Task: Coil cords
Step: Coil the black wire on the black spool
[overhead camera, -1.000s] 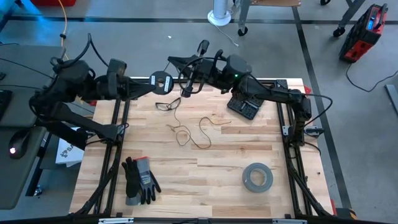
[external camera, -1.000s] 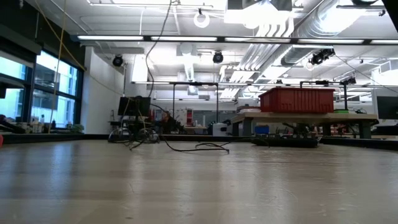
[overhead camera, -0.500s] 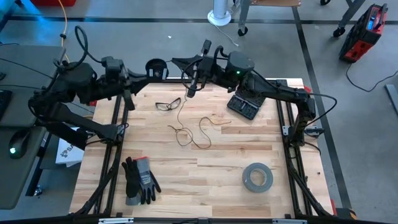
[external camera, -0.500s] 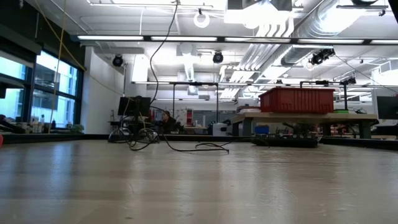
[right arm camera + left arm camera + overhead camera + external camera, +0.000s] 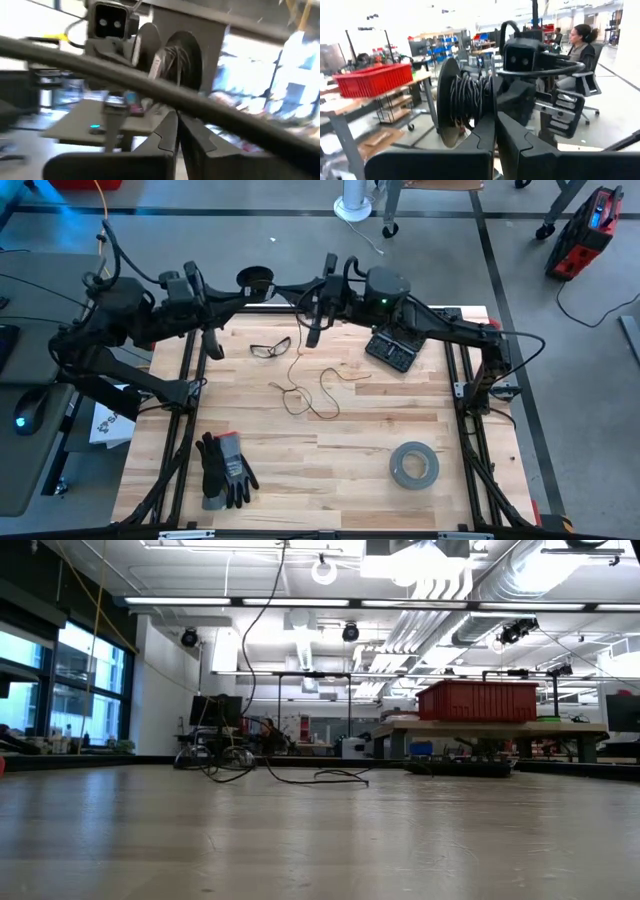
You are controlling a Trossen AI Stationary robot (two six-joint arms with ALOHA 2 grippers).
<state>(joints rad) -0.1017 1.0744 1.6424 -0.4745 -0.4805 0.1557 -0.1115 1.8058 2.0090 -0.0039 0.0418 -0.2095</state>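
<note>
The small black spool [image 5: 255, 279] is raised over the table's far edge, and my left gripper [image 5: 243, 290] is shut on it. In the left wrist view the spool [image 5: 465, 100] shows dark cord wound between its discs. My right gripper [image 5: 310, 325] stands just right of the spool, shut on the thin dark cord [image 5: 290, 368]. The cord drops from it to loose loops [image 5: 305, 395] on the wooden table [image 5: 330, 440]. In the low view the cord [image 5: 262, 610] comes down from above onto the tabletop. My left gripper holds the spool by its near lower part [image 5: 487, 117], pinched between the two fingers, which come level from the table's left. The fingers [image 5: 480, 145] hide the exact spot. The spool is lifted clear, its axle about level. My right gripper pinches the cord [image 5: 301, 340] just short of the spool, coming level from the table's right. The strand itself does not show between the fingers [image 5: 167, 135]. Below them the cord hangs slack, and its far end lies looped on the table.
Safety glasses [image 5: 270, 347] lie below the grippers. A black keypad [image 5: 392, 350] sits at the far right, a grey tape roll [image 5: 413, 465] at the near right, dark gloves [image 5: 225, 470] at the near left. A person [image 5: 580, 45] sits beyond the table.
My left gripper has rolled about its own line. This swung the spool from above the table's far part out toward and past the far edge. The cord's hanging stretch has shifted a little, while its loops on the table have stayed put.
</note>
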